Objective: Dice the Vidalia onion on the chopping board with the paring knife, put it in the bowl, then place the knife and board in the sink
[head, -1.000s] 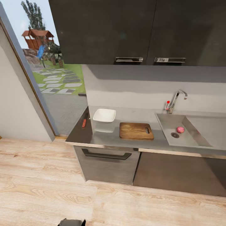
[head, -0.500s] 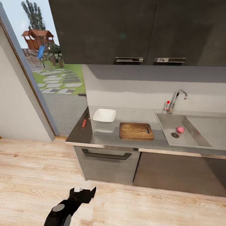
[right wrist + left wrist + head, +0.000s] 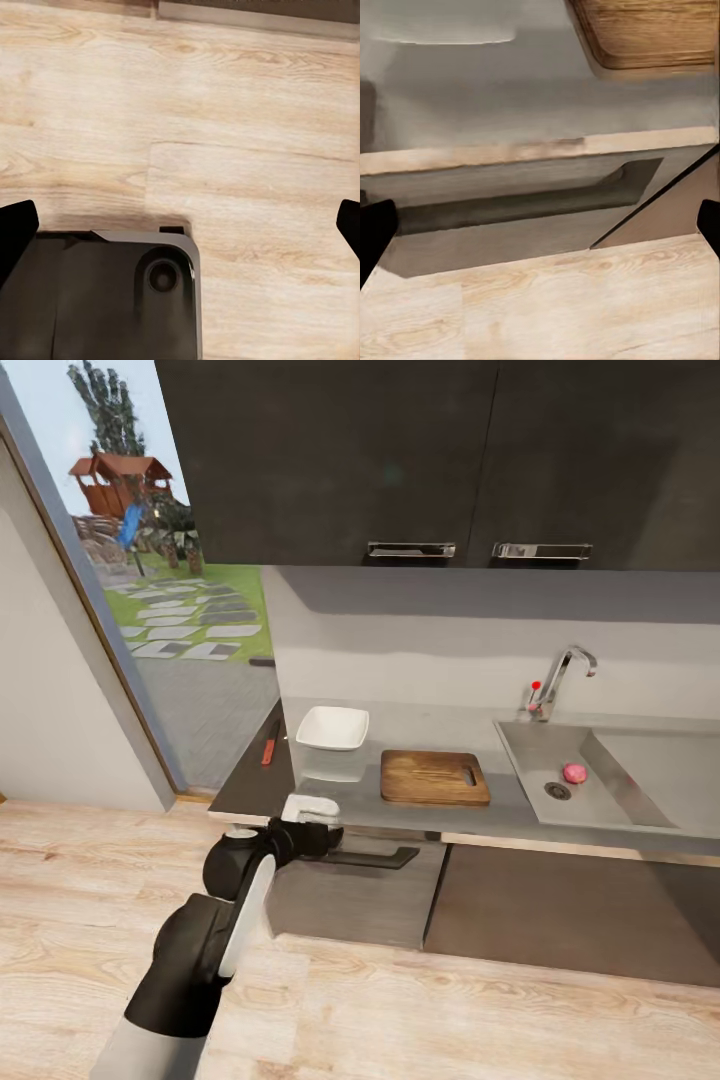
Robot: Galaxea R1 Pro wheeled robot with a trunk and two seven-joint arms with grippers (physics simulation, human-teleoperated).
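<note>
L arm reaches up toward the table edge; L pincer sits just below the front lip, over the drawer handle. In the L wrist view both fingertips sit wide at the frame edges w/ nothing between: released. R pincer hangs over the floor above the robot base, tips also far apart, released, holding nothing.

Task things: onion lies in the sink beside the drain, far R. Board lies flat mid-table, bowl just L of it, knife at the far L end near the window.

Risks, as I judge them: no step done yet. L pincer is close under the table lip, so a straight lift could clip the edge or the handle. Onion is well off to the R; reaching w/ the L arm would sweep across bowl and board and could shove them. Onion is round, may roll in the basin if the pinch is off-centre. Knife lies near the table end; a nudge could drop it.
</note>
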